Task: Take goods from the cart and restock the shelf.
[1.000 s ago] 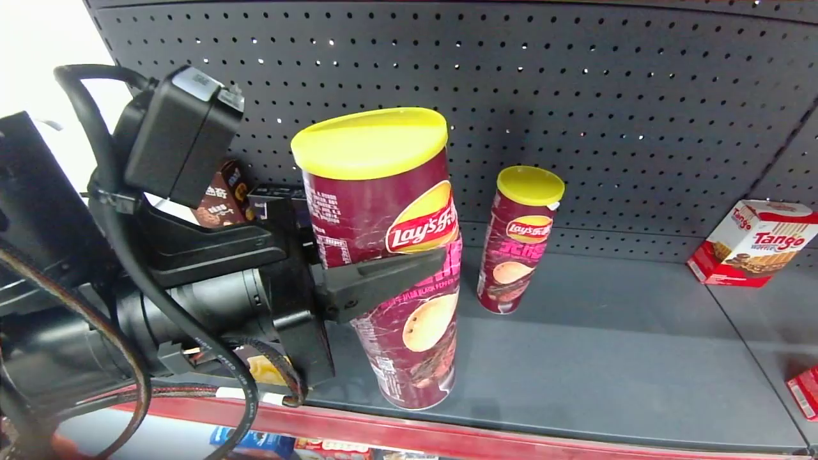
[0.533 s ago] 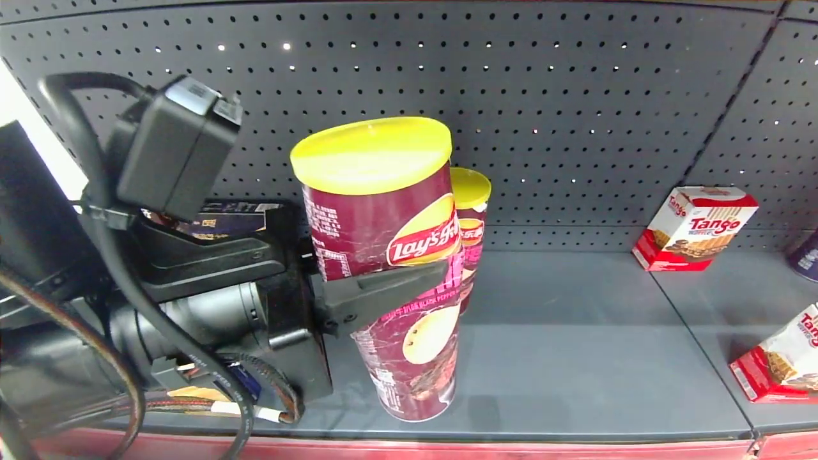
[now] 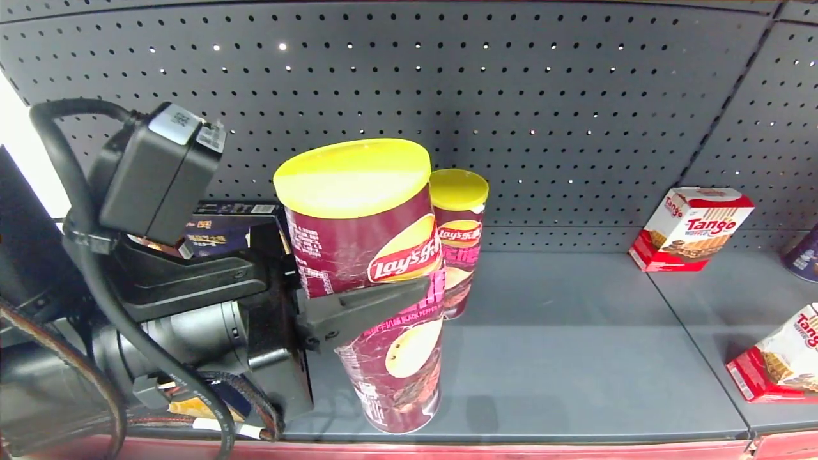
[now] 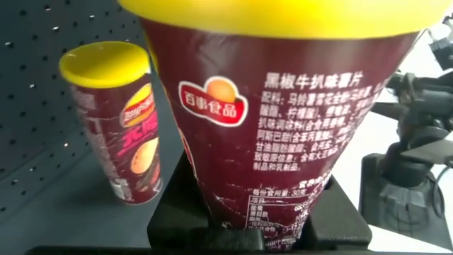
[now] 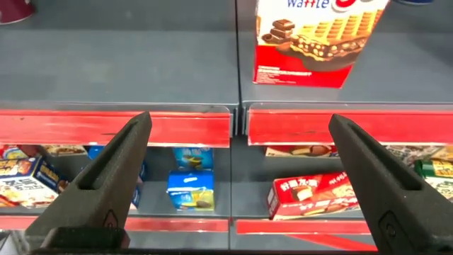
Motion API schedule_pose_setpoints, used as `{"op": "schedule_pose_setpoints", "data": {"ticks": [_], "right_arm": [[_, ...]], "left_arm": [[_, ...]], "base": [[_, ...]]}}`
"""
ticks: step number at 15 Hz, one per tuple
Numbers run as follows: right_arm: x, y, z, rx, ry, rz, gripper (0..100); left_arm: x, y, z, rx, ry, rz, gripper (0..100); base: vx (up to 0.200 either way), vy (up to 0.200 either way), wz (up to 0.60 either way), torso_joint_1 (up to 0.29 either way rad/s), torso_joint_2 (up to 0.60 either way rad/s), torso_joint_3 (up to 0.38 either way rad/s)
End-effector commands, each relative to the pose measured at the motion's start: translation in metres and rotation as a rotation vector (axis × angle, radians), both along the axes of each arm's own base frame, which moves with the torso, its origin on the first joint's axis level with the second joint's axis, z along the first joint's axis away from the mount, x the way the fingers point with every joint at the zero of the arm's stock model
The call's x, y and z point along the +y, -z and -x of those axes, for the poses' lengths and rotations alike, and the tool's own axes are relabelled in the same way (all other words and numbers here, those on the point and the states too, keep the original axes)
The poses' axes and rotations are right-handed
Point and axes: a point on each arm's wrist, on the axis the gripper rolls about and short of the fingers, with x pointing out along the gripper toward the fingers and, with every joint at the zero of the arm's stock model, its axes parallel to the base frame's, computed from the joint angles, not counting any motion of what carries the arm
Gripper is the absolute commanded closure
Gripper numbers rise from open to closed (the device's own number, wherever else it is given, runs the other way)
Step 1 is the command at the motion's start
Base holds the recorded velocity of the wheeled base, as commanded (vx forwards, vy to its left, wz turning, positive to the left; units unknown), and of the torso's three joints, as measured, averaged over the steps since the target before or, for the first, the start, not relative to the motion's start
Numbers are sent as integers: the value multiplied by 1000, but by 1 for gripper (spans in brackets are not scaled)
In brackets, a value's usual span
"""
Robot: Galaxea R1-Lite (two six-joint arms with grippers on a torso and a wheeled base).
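As the chip can [image 3: 358, 236] is pinched upright by the left gripper [image 3: 377, 284] at the front of the shelf [image 3: 575, 358], just before a second can [image 3: 457, 255], placement is judged in hand: setting-down and release are called for next.

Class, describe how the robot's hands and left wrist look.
Both the left hand and right hand are matte black with tapered, wedge-shaped fingers. A boxy black camera housing with a white label tops the left wrist, trailed by a thick black cable.
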Motion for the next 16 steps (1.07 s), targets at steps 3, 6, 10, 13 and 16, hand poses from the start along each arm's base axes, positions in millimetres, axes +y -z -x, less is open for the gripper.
{"op": "schedule_pose_setpoints", "data": {"ticks": [3, 6, 10, 13, 16], "right_arm": [[0, 0, 0, 4, -2, 2, 0], [0, -1, 0, 8, 22, 25, 0], [2, -134, -29, -20, -102, -31, 0], [8, -173, -65, 23, -245, 25, 0], [29, -173, -116, 154, -474, 28, 0]], "left_arm": [[5, -5, 4, -16, -12, 14, 100], [7, -5, 6, -16, -13, 14, 100], [9, 10, 9, 22, -10, -18, 100], [17, 9, 6, 16, -41, -13, 100], [22, 7, 2, 20, -71, -5, 100]], "base": [[0, 0, 0, 0, 0, 0], [0, 0, 0, 0, 0, 0], [0, 0, 0, 0, 0, 0], [0, 0, 0, 0, 0, 0], [0, 0, 0, 0, 0, 0]]}}
